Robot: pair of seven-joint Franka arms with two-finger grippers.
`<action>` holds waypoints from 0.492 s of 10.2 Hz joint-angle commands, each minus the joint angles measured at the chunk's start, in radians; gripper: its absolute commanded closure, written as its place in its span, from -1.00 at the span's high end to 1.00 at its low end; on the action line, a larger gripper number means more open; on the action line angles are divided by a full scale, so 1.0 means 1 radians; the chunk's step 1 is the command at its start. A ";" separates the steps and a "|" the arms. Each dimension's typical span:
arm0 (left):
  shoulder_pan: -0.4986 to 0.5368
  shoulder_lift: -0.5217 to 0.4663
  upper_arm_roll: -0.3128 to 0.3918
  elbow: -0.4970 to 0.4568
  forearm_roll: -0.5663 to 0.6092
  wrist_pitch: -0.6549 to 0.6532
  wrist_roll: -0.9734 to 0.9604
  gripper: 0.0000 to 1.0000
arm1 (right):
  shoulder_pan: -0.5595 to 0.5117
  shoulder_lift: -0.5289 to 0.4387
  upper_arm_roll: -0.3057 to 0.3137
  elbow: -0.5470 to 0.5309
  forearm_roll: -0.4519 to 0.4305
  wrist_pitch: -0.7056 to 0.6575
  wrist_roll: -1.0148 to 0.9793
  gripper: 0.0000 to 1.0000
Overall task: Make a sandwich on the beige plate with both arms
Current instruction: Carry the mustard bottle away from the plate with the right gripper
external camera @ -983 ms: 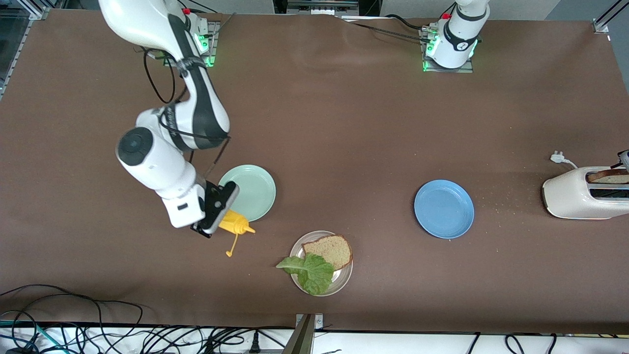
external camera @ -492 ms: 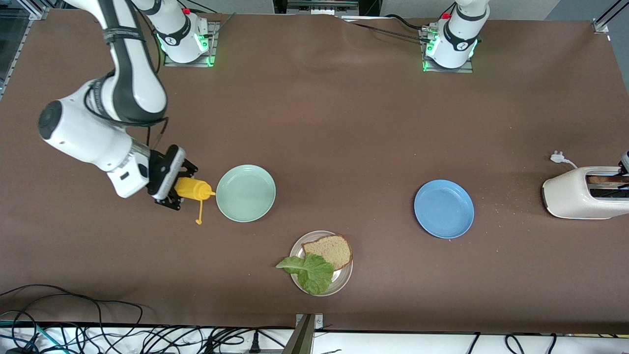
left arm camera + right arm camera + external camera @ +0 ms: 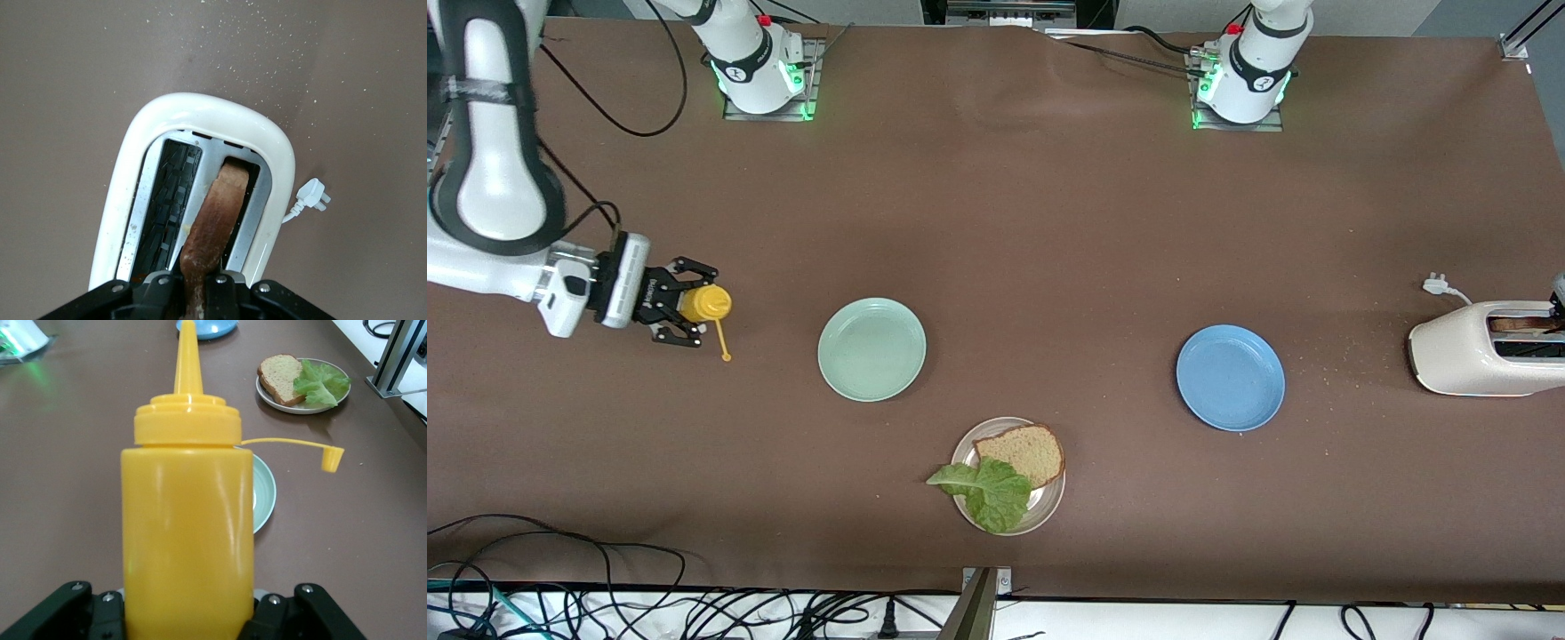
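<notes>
- Front view. Beige plate (image 3: 1052, 509): nearest the front camera, mid-table, carrying one bread slice (image 3: 1027, 453) with a lettuce leaf (image 3: 987, 493) lapping over its edge and the plate rim. Sandwich lacks its top slice. Mint-green plate (image 3: 871, 348) and blue plate (image 3: 1230, 378) both bare, farther from the camera than the beige plate. Toaster (image 3: 1467, 348) at the left arm's end of the table.
- Front view, right arm: forearm runs level toward the table's middle; right gripper (image 3: 685, 311) clenched on a yellow squeeze bottle (image 3: 704, 303), at the right arm's end, well apart from the mint-green plate.
- Left wrist view. Left gripper (image 3: 193, 293) over the toaster, fingers closing on the toasted slice (image 3: 217, 220) standing in one slot; wrist points straight down.
- Step in hand, judged: draw the toast straight up along the slot, keeping it off the slot walls, before swinging toward the beige plate.
- Right wrist view. Bottle (image 3: 187, 540) upright in the jaws, nozzle uncapped, tethered cap (image 3: 331, 459) dangling. Judged: keep it upright to avoid drips.
</notes>
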 commanded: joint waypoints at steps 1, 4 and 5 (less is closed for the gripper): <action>0.014 -0.014 -0.010 0.012 0.021 -0.036 -0.054 -1.00 | -0.092 0.064 0.008 0.001 0.074 -0.128 -0.177 -1.00; 0.003 -0.015 -0.016 0.108 0.019 -0.181 -0.143 -1.00 | -0.202 0.219 0.010 0.005 0.205 -0.361 -0.378 -1.00; 0.003 -0.015 -0.017 0.140 0.018 -0.223 -0.165 -1.00 | -0.219 0.260 0.010 0.005 0.248 -0.413 -0.427 -1.00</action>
